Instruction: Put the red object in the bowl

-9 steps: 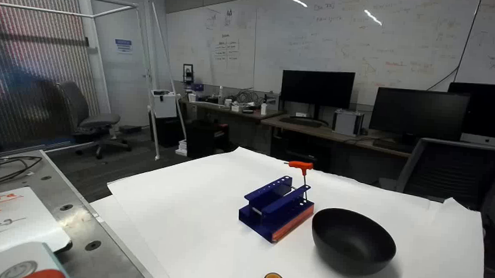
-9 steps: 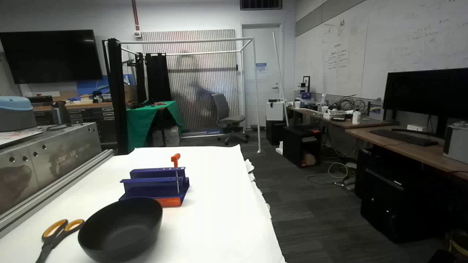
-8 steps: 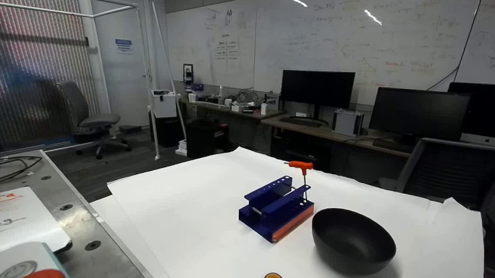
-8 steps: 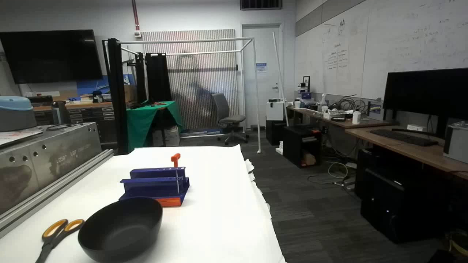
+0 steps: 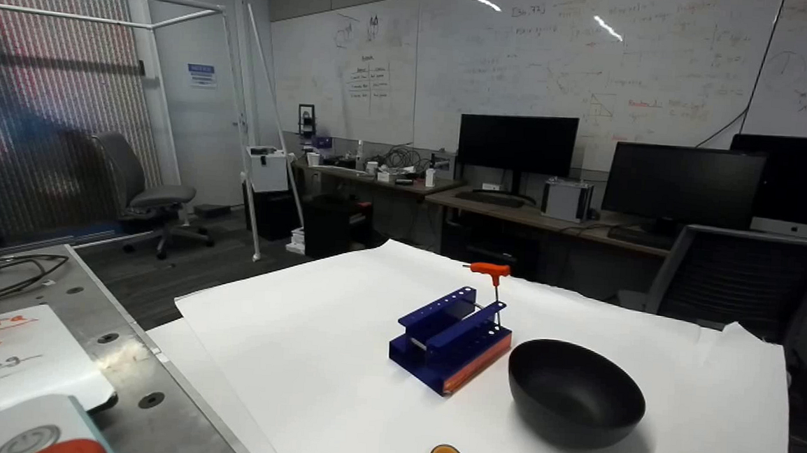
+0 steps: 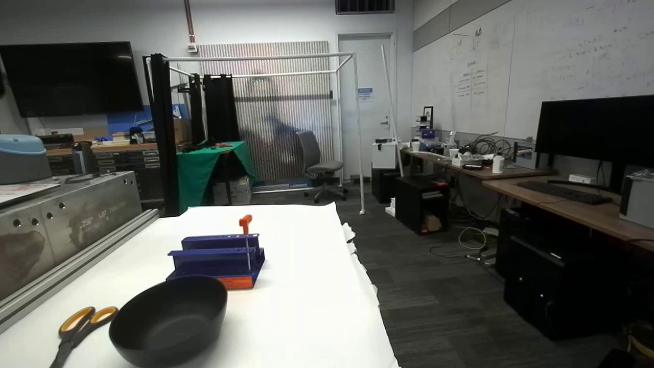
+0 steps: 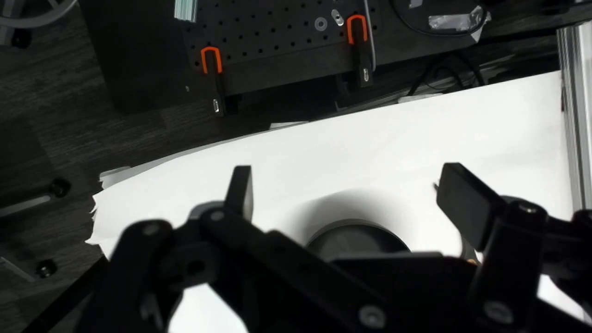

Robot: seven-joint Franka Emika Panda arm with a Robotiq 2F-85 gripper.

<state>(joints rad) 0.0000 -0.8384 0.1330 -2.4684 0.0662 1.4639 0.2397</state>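
Blue rack (image 5: 450,339), red object (image 5: 491,270) standing in it, scissors (image 6: 73,338) near bowl (image 6: 168,319)

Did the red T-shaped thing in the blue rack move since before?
No, it went neither way: in an exterior view, the red T-handle hex key keeps the same place below the black monitor.

dim light around bright paper (image 5: 299,332), glare streaks on whiteboard (image 5: 567,68), soft shadow beside bowl (image 5: 575,398)
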